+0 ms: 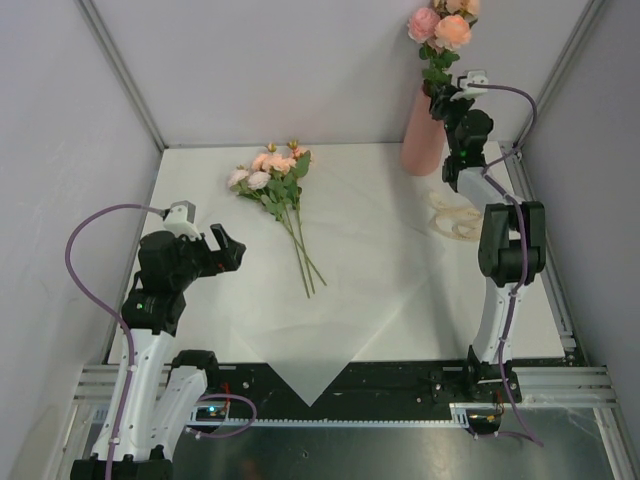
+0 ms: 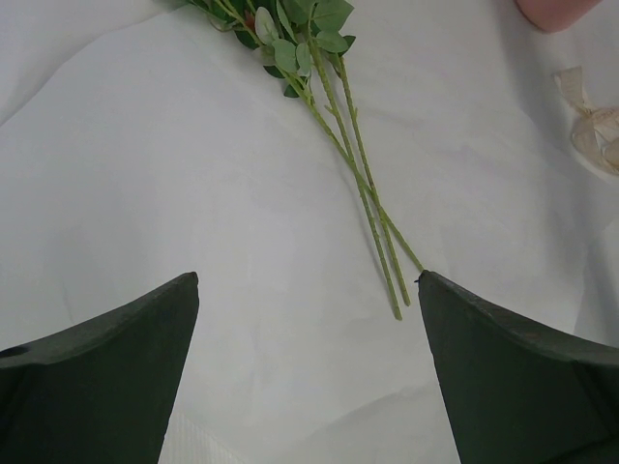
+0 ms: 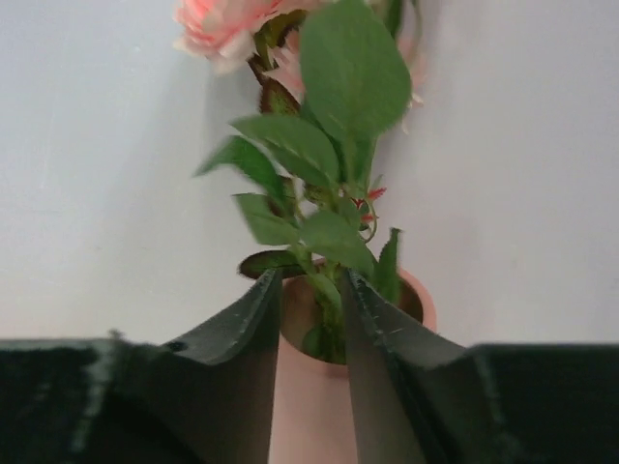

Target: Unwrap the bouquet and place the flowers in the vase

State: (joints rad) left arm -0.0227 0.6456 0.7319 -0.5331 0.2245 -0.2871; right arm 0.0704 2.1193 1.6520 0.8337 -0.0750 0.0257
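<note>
The bouquet is undone: its white paper lies spread flat on the table. A bunch of pink and peach flowers rests on it, long green stems pointing toward me. More flowers stand in the salmon-pink vase at the back right. My right gripper hovers at the vase's mouth. It is open, jaws a little apart on either side of a leafy stem, with a gap showing. My left gripper hangs wide open above the paper, just short of the stem ends.
A pale ribbon lies crumpled on the table right of the paper, near the vase's foot and under the right arm. White walls close the table in at the back and both sides.
</note>
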